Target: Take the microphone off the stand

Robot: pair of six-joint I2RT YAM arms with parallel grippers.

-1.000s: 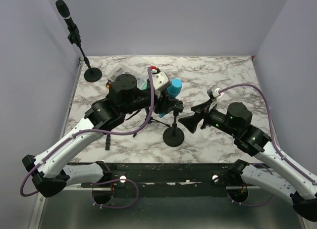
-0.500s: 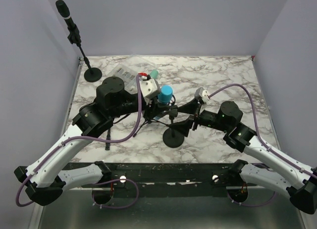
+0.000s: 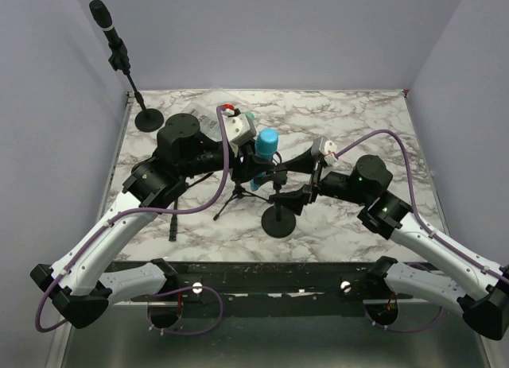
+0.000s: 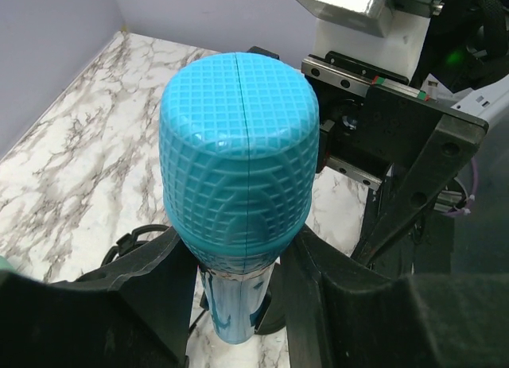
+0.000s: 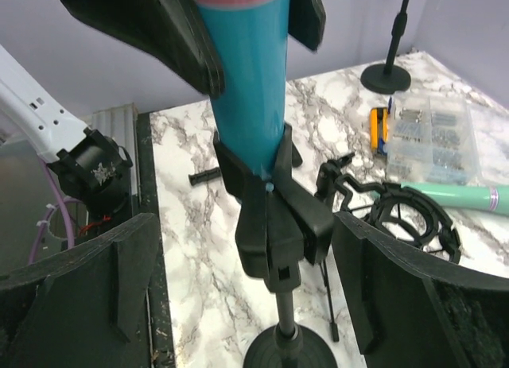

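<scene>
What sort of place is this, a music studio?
Likely a robot lab test booth, not a studio: left arm and right arm bolted to a marble-patterned table, plain walls boxing it in, a blue microphone on a stand as practice prop.

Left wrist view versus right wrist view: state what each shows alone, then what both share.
Only left wrist: the blue microphone seen at its gridded head, with the right arm beyond it. Only right wrist: the stand clip holding the microphone's lower end, the stand base, the open right pincer flanking the clip, a clear parts box and a shock mount. Both: the microphone's blue body, the left pincer shut on it, and the marble table.
</scene>
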